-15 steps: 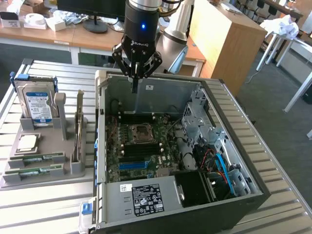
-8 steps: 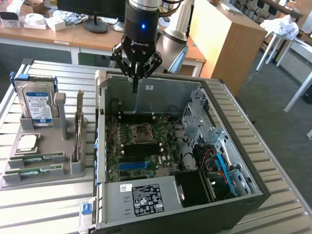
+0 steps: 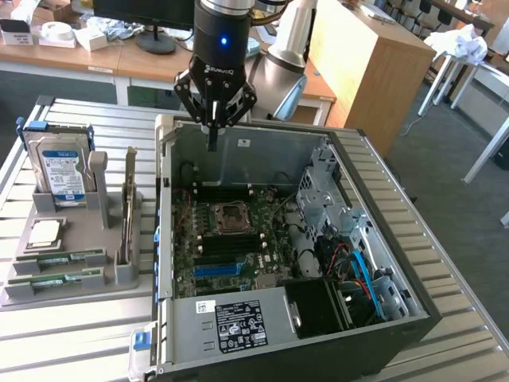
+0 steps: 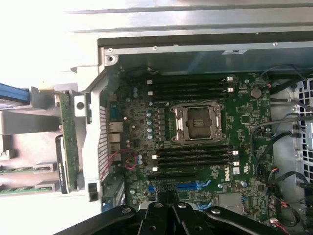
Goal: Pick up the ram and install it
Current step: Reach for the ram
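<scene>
Right, tool (image 3: 212,145) pinched shut, empty, over open PC case (image 3: 246,155); ram sticks (image 3: 57,280) lie in grey holder (image 3: 119,274) near processor (image 3: 45,232), hard drive (image 3: 64,171).

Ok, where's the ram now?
The ram lies in the grey holder at the exterior view's left, beside the processor chip, outside the case.

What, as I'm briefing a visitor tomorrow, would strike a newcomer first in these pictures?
First comes the open computer case in the middle of the slatted table, with its green motherboard laid bare. The black gripper hangs shut above the case's far wall. On the exterior view's left, a grey holder carries a blue-labelled hard drive and green ram sticks lying flat.
</scene>
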`<state>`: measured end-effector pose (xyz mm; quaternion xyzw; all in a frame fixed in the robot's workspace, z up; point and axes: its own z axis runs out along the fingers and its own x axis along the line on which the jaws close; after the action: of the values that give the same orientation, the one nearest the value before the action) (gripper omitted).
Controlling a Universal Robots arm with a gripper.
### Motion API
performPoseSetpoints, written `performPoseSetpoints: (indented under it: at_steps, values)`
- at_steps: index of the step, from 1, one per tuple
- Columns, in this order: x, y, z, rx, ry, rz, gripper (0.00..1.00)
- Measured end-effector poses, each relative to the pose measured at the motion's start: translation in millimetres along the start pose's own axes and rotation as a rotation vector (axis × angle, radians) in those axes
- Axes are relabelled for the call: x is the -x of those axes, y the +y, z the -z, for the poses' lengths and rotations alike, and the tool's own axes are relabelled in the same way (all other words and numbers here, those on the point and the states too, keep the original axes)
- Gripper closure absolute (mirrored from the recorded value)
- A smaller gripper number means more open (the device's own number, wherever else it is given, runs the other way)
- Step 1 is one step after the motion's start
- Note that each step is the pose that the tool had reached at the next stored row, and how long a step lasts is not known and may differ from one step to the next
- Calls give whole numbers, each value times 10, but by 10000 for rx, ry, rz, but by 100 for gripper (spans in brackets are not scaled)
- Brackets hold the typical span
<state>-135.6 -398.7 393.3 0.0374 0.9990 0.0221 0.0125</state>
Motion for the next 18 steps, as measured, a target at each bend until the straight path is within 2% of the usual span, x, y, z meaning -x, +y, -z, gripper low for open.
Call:
performPoseSetpoints:
  at_steps: [18]
  values:
    - [-415,-2,5,0,0,-1,90]
